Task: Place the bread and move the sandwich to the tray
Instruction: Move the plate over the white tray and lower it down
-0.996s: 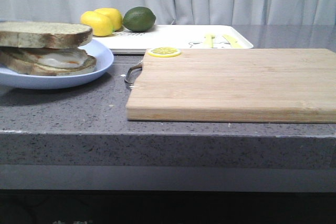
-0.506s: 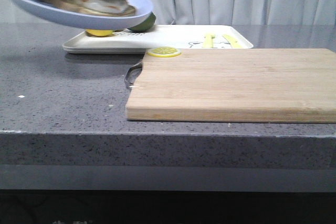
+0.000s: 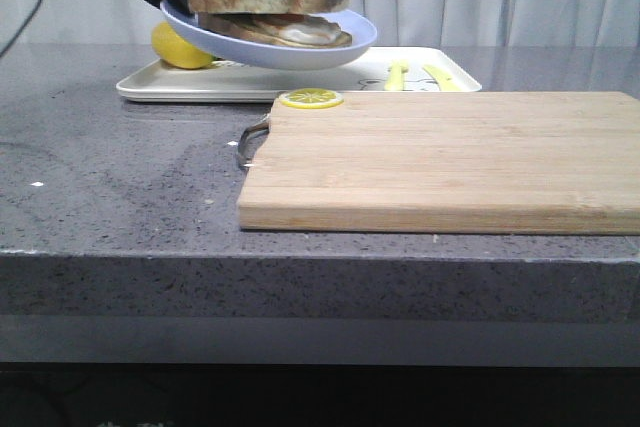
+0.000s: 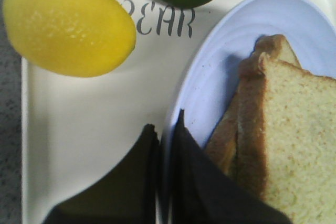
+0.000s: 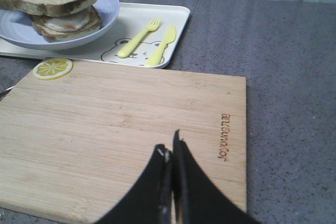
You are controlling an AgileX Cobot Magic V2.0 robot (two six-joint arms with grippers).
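Sandwich [image 3: 272, 15] plate [image 3: 290, 50], tilted, apparently rim-pinched by left end effector [image 4: 164, 136].

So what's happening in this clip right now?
The left pincer is shut on the rim of the light-blue plate, holding it tilted in the air above the white tray. The sandwich rides on the plate. The right pincer hangs shut and empty over the wooden cutting board. A lemon sits on the tray.

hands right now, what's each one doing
left hand: closed on the plate rim, holding it up with the sandwich.
right hand: closed, empty.
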